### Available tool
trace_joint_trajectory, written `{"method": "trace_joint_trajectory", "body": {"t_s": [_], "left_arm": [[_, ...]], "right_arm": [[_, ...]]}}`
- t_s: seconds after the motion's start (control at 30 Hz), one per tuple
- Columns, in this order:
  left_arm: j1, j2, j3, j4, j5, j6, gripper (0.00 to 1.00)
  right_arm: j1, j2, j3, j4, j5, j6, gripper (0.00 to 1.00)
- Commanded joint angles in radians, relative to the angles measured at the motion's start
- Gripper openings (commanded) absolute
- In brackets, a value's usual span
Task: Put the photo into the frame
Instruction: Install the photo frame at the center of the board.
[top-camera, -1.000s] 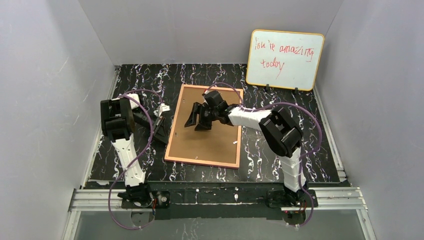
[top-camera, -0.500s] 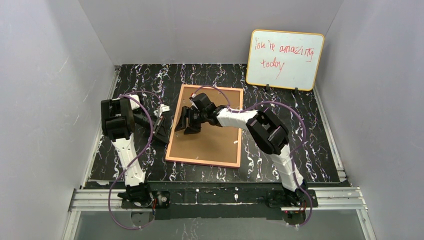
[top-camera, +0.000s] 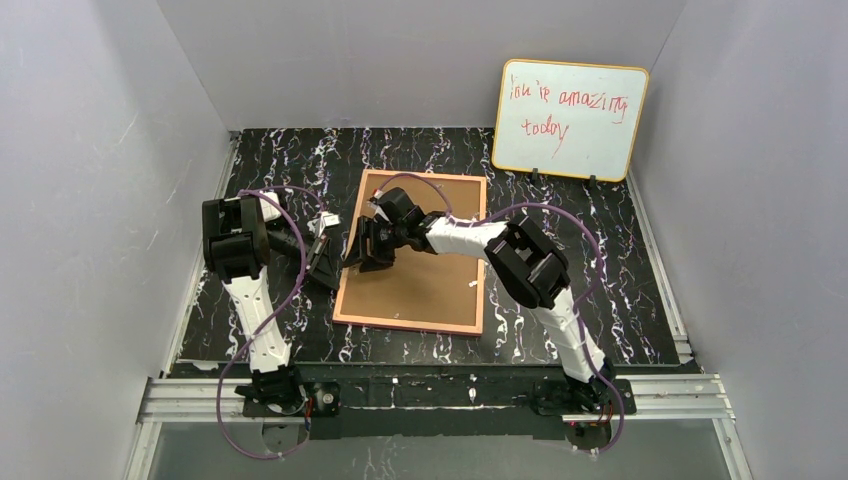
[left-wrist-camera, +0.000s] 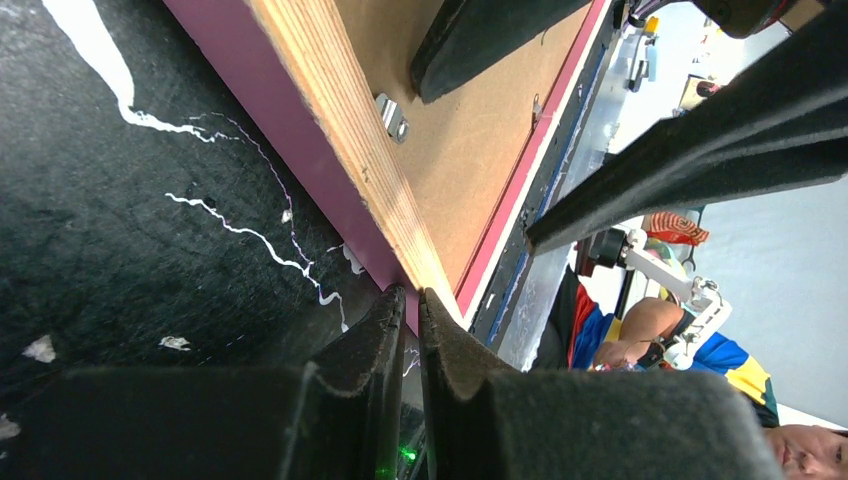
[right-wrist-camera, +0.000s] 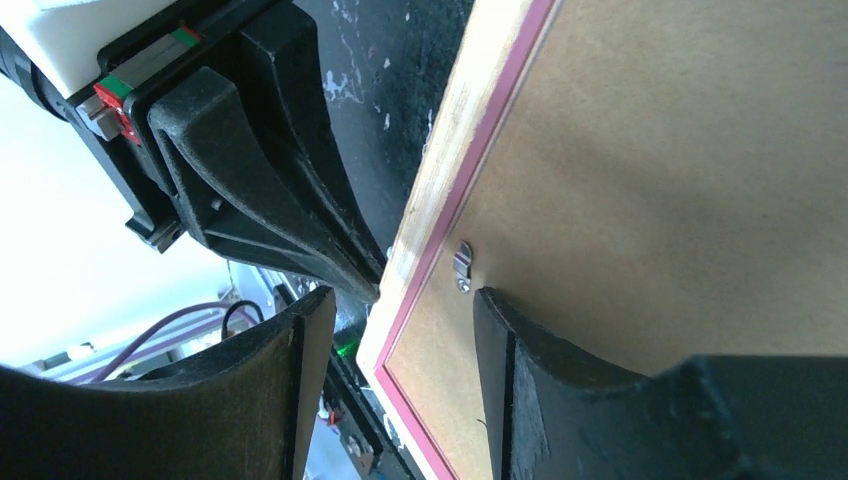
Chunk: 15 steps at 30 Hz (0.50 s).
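On the worktop (top-camera: 600, 300), centre of the top view, the frame (top-camera: 420, 290) lies back up with its backing clipped in; the photo shows nowhere. The right gripper (right-wrist-camera: 402, 300) straddles the frame's left edge, jaws apart. The left gripper (left-wrist-camera: 412, 295), jaws together, sits against that edge from outside. The clip (right-wrist-camera: 461, 262) is small, so a finger could slip off it and shove the frame sideways

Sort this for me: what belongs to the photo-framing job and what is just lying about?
Job: frame, face down, backing up; metal tab on its backing; left gripper, shut at its left edge; right gripper, open astride that edge; photo not visible.
Lying about: whiteboard, propped at the back right.
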Motion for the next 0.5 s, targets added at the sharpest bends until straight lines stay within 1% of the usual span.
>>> {"method": "trace_joint_trajectory", "body": {"t_s": [0.0,0.17,0.47], "left_arm": [[-0.009,-0.002,-0.025,0.041,-0.034,0.021,0.08],[-0.009,-0.006,-0.034,0.052,-0.035,0.013,0.08],[-0.009,0.003,-0.035,0.058,-0.046,0.007,0.07]], "right_arm": [[0.013,0.036,0.048,-0.003,-0.022,-0.016,0.62],[0.016,0.053,0.059,-0.003,-0.029,-0.022,0.61],[0.018,0.074,0.09,-0.059,-0.041,-0.061,0.59]]}}
